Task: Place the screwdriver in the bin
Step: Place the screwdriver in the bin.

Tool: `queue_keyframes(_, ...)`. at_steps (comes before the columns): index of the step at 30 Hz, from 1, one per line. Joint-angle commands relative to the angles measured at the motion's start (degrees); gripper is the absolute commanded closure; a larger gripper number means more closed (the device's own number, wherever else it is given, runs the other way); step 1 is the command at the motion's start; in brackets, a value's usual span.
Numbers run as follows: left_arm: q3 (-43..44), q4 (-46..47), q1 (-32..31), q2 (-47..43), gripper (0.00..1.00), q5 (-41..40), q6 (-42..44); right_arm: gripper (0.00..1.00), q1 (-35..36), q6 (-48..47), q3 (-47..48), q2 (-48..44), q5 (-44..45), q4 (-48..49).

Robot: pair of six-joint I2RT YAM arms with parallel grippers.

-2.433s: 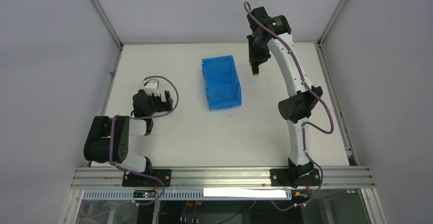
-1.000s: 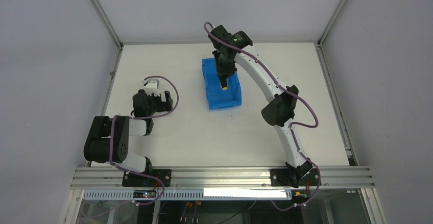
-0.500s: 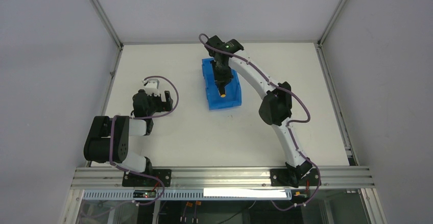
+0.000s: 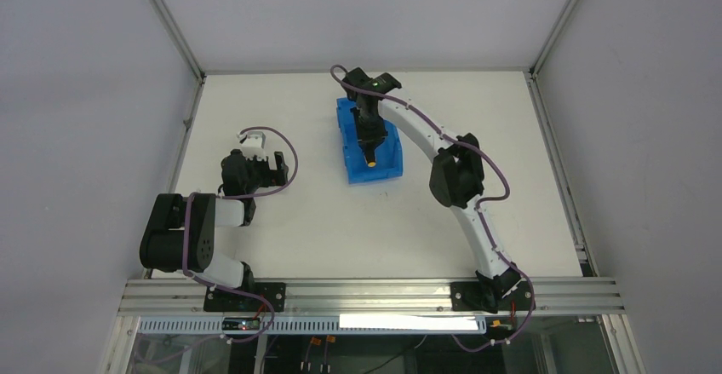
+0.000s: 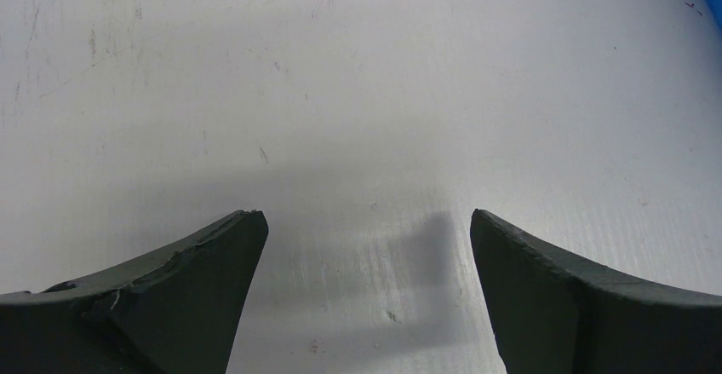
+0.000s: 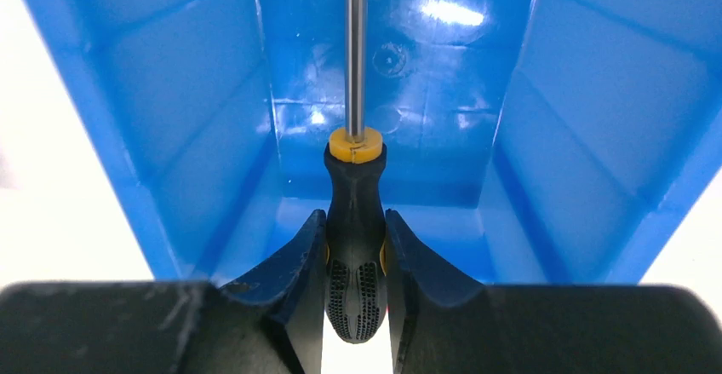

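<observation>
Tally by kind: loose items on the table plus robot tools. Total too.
bright blue rectangular plastic bin: 1
slim black-handled metal-shaft screwdriver: 1
two-finger tools: 2 (left tool, right tool)
Total: 4

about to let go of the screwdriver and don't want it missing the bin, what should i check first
1. Grip: right gripper is shut on the black handle of the screwdriver, handle centred between the jaws: ok.
2. Position: the shaft points into the bin, with a blue wall on each side in the right wrist view: ok.
3. Bin contents: nothing else shows in the part of the bin in view: ok.
4. Drop height: the shaft's tip runs out of the picture, so its gap to the bin floor: cannot tell.
5. Other arm: left gripper is open over bare table, well to the side of the bin: ok.
</observation>
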Motion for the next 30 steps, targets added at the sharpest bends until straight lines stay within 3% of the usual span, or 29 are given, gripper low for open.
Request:
queue_keyframes(1, 1.1, 2.4, 0.8, 0.0, 0.01, 0.5, -0.6, 1.00, -0.9, 0.3, -0.6, 0.7, -0.8, 3.4)
queue_keyframes(28, 1.1, 2.4, 0.8, 0.0, 0.01, 0.5, -0.6, 1.00, -1.5, -0.2, -10.8, 3.3, 1.3, 12.4)
queue_keyframes(30, 1.1, 2.4, 0.8, 0.0, 0.01, 0.5, -0.6, 0.94, -1.5, -0.2, -10.9, 3.3, 1.6, 12.3)
